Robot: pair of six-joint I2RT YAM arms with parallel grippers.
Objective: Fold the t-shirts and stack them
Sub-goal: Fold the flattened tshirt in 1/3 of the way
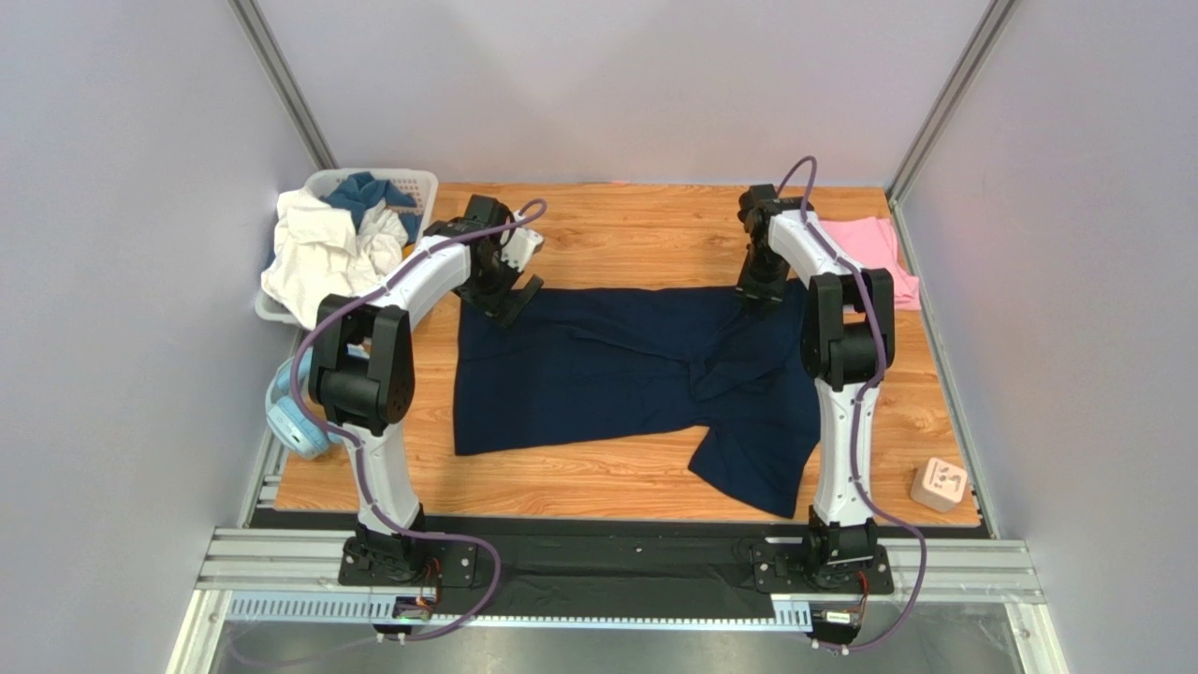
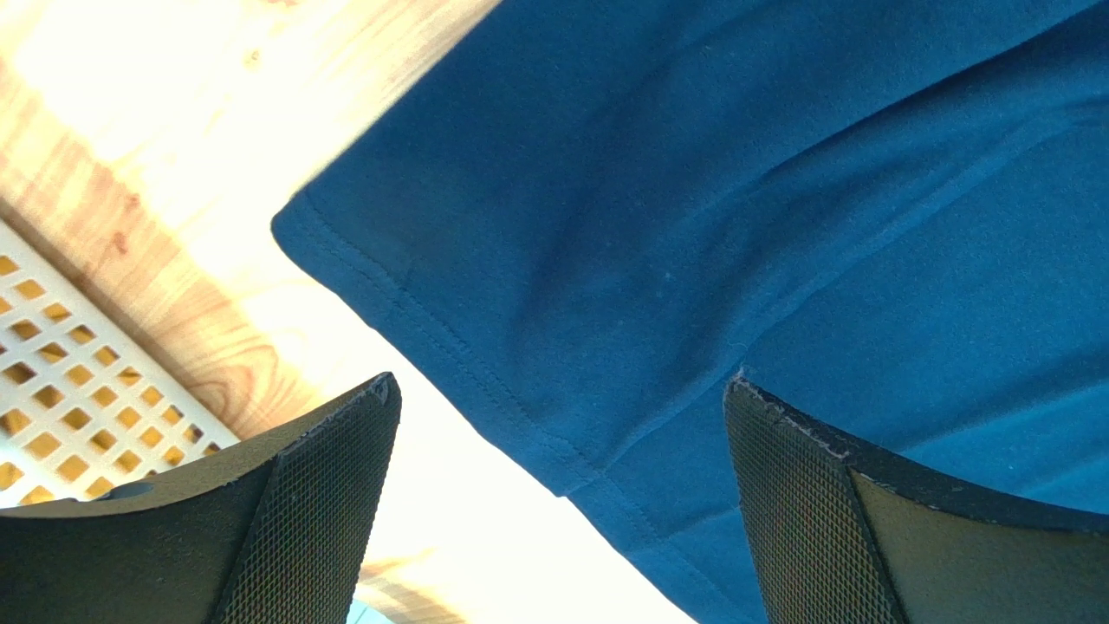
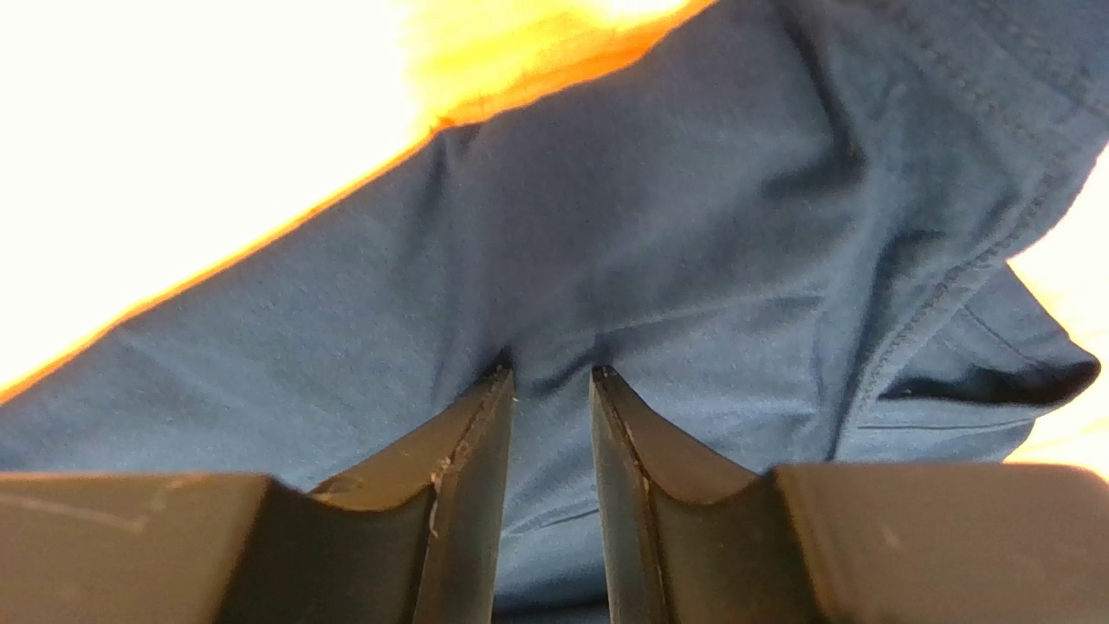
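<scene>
The dark navy t-shirt [image 1: 605, 372] lies spread across the wooden table, rumpled at its right side with a flap hanging toward the near edge. The pink t-shirt [image 1: 875, 253] lies folded at the far right corner. My left gripper [image 1: 506, 292] is at the shirt's far left corner. In the left wrist view it [image 2: 560, 390] is wide open, with the navy hem corner [image 2: 521, 377] between the fingers and untouched. My right gripper [image 1: 764, 288] is at the shirt's far right edge. In the right wrist view it [image 3: 553, 377] is partly open at the navy cloth [image 3: 677, 234].
A white lattice basket [image 1: 416, 180] with white and blue cloths stands at the far left; it also shows in the left wrist view [image 2: 52, 377]. Light-blue headphones [image 1: 295, 414] lie by the left arm. A small beige block [image 1: 938, 485] sits near the right front corner.
</scene>
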